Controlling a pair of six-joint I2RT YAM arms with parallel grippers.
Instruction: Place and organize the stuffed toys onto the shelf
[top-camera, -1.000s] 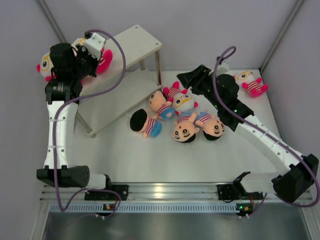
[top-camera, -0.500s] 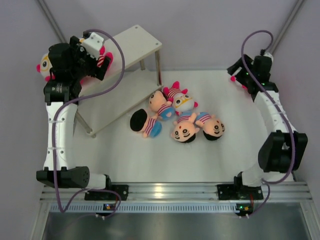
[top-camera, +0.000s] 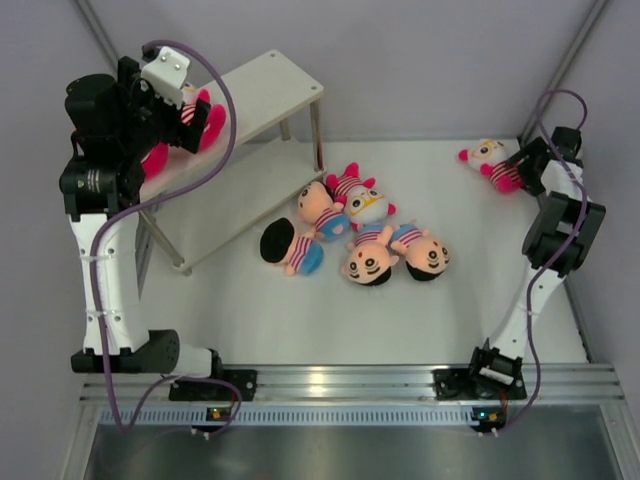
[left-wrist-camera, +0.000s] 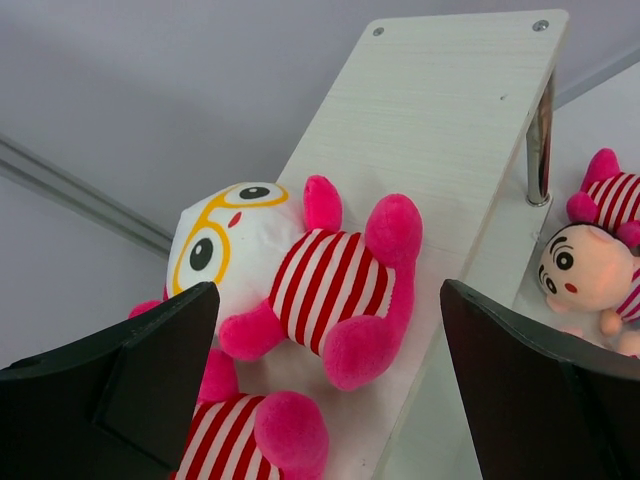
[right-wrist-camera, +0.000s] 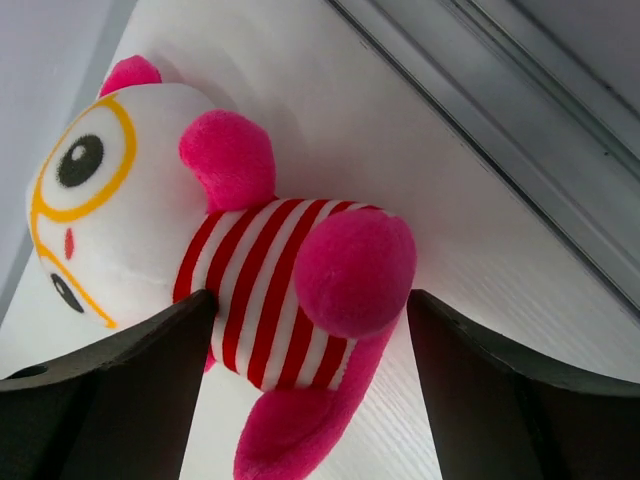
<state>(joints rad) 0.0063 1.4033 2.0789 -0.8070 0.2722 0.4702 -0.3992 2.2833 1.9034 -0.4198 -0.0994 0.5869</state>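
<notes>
On the left end of the shelf's top board (top-camera: 268, 88) (left-wrist-camera: 450, 110) lies a white-headed, pink-limbed stuffed toy (left-wrist-camera: 300, 270) (top-camera: 212, 112) on its back. A second striped one (left-wrist-camera: 240, 440) lies beside it, toward the near end. My left gripper (left-wrist-camera: 328, 295) (top-camera: 188, 120) hovers over them, open and holding nothing. At the table's far right, another white-headed toy (right-wrist-camera: 250, 260) (top-camera: 490, 155) lies on its back. My right gripper (right-wrist-camera: 310, 300) (top-camera: 520, 168) is open, with its fingers either side of that toy's legs and striped belly.
Several toys lie heaped mid-table: peach-faced, black-haired ones (top-camera: 370, 262) (top-camera: 425, 250) (top-camera: 290, 245) (left-wrist-camera: 590, 280) and one white-headed one (top-camera: 365, 205). The shelf's lower board (top-camera: 240, 195) and thin metal legs (top-camera: 318, 135) stand left of the heap. Walls close in behind and at the right (right-wrist-camera: 520, 110).
My left gripper opened, let the white-headed toy go on the top board and drew back. The right arm swung from the middle heap to the far-right toy, jaws opening wider.
</notes>
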